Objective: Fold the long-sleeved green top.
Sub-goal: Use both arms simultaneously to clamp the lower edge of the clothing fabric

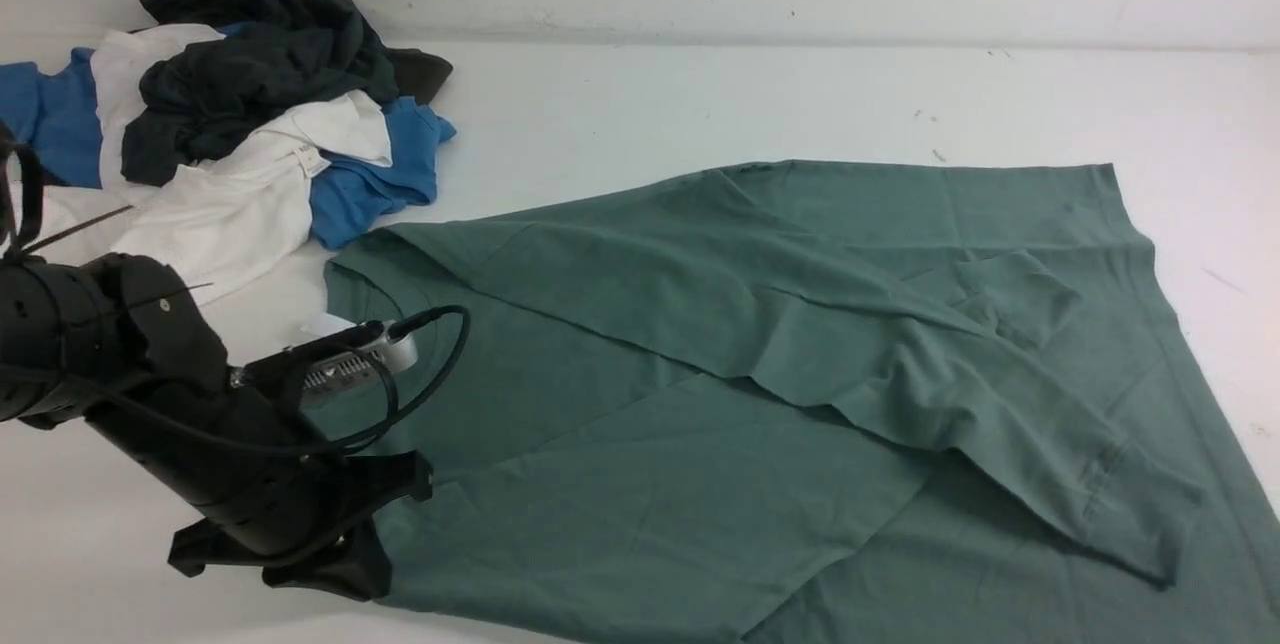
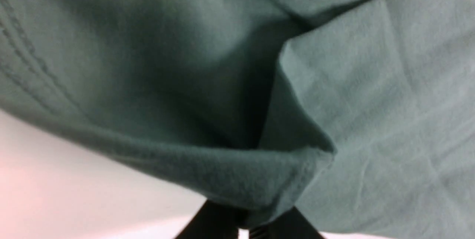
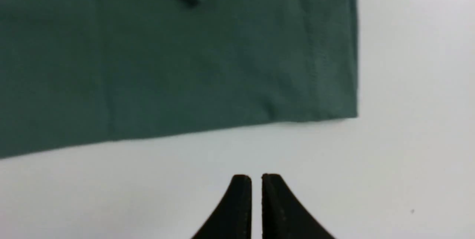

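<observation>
The green long-sleeved top (image 1: 700, 404) lies spread on the white table, its neck towards the left and its hem towards the right. One sleeve is folded across the body. A white neck label (image 1: 322, 326) shows at the collar. My left gripper (image 1: 385, 524) is at the top's near left edge and is shut on a bunched fold of green cloth (image 2: 237, 179), with its jaws (image 2: 246, 222) mostly hidden under the fold. My right gripper (image 3: 256, 177) is shut and empty over bare table beside the top's hem corner (image 3: 349, 113). It is out of the front view.
A pile of dark grey, white and blue garments (image 1: 230, 124) lies at the back left, just behind the collar. The table (image 1: 700, 94) ends at a wall at the back. The top runs off the front view's right and near edges.
</observation>
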Controlling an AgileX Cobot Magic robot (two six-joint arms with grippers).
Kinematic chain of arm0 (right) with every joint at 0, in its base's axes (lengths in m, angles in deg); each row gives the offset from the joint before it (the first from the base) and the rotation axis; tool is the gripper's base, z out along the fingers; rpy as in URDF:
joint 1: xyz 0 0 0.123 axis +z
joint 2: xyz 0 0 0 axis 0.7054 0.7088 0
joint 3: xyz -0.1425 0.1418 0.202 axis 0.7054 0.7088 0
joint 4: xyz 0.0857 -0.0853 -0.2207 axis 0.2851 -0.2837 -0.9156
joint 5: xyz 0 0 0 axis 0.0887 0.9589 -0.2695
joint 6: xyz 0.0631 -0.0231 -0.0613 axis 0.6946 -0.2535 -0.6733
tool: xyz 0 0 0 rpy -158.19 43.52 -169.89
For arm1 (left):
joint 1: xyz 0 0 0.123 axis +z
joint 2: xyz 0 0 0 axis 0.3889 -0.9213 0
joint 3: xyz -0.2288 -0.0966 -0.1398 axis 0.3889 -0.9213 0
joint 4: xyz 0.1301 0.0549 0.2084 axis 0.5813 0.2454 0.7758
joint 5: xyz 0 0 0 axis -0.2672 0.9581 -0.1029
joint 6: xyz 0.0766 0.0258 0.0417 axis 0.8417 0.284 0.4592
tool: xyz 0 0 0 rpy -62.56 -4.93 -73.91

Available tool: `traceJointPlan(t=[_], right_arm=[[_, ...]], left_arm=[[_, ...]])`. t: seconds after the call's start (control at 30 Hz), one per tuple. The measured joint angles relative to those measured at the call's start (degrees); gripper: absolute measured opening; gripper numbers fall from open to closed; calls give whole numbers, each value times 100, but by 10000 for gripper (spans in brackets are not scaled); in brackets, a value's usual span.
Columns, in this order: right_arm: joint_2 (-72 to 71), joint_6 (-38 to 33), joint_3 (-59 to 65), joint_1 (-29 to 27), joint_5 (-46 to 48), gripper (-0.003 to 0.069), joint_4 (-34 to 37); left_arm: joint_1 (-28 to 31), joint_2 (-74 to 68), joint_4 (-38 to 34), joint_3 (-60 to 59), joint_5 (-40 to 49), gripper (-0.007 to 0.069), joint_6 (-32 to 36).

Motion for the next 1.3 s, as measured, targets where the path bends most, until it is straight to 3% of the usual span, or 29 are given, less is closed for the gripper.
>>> traceJointPlan(t=[0.13,0.43,0.6,0.77,0.9,1.03,1.3], right_arm=[[635,50,0,0,12,108,-95],[2400,189,-177,0,-532,329,-594],[2720,202,-344,0,-620,350,-608],[2866,-41,-417,0,-581,256,-453],[2902,-212,-452,9,-536,46,-234],[2823,-212,-421,6,-471,27,-305],[1684,103,-8,6,601,24,-504]], left_arm=[[208,37,169,1,127,10,62],[277,54,260,1,133,10,172],[277,54,260,1,133,10,171],[277,54,260,1,133,10,171],[277,60,260,1,155,10,171],[277,223,260,-56,284,10,171],[0,1330,272,-785,543,10,171]])
